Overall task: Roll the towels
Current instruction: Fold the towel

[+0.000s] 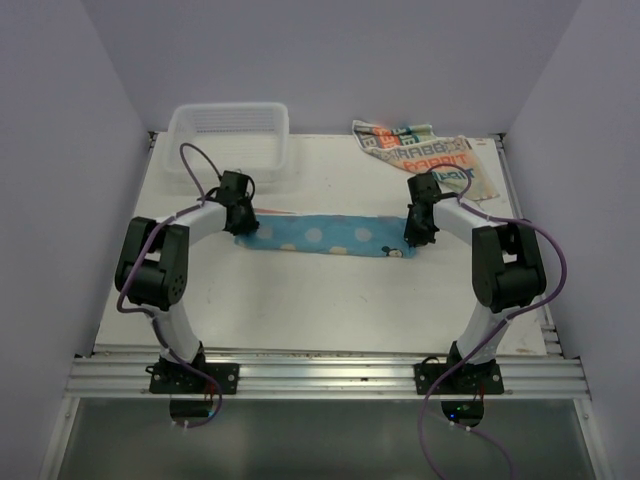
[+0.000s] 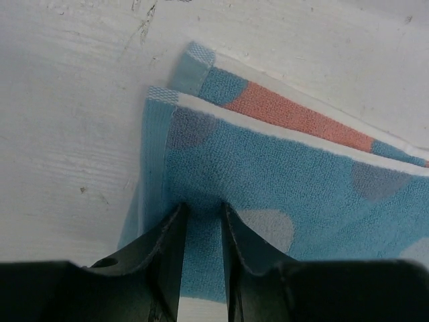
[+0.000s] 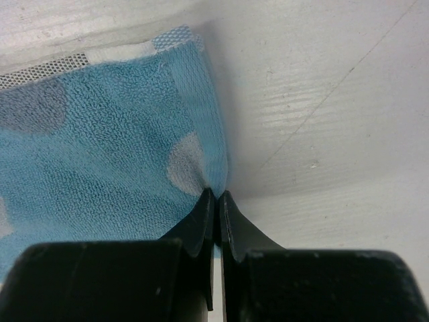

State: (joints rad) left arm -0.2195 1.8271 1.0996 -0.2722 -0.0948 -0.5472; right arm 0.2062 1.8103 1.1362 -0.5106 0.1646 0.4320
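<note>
The light blue polka-dot towel (image 1: 325, 237) lies folded into a long strip across the middle of the table. My left gripper (image 1: 243, 218) is at its left end. In the left wrist view the left gripper (image 2: 202, 208) has a ridge of the blue towel (image 2: 301, 181) filling the gap between its fingers. The layer beneath shows an orange stripe (image 2: 301, 117). My right gripper (image 1: 415, 235) is at the strip's right end. There the right gripper (image 3: 216, 193) has its jaws pressed together on the puckered edge of the blue towel (image 3: 100, 154). The cream lettered towel (image 1: 425, 150) lies crumpled at the back right.
A white slatted basket (image 1: 228, 107) stands at the back left, just behind the left arm. The white table (image 1: 330, 300) is walled on three sides, with a metal rail along its near edge where both arm bases are bolted.
</note>
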